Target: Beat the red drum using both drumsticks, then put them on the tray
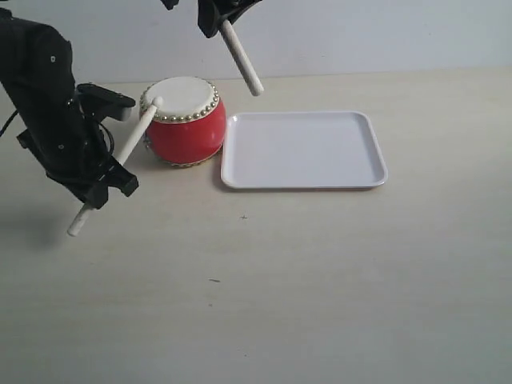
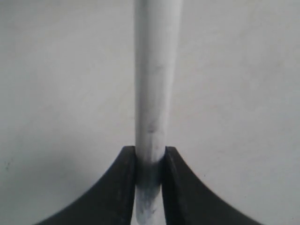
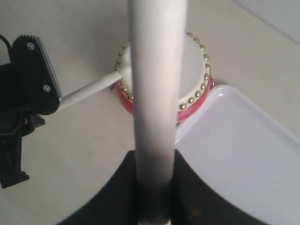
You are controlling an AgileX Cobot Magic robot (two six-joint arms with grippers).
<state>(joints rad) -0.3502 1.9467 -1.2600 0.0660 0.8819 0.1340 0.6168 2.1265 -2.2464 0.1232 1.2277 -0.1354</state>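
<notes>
Left gripper, left of frame, is clamped mid-shaft on one drumstick; right gripper, top centre, pinches the other drumstick. White tray lies centre-right, red drum just left of it. Sticks look light, stiff, smooth: likely slip-prone.

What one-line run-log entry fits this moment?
left claw shut on left drumstick, tip on red drum | right claw shut on right drumstick, aloft | tray bare

No readable text, labels, numbers anywhere.
</notes>
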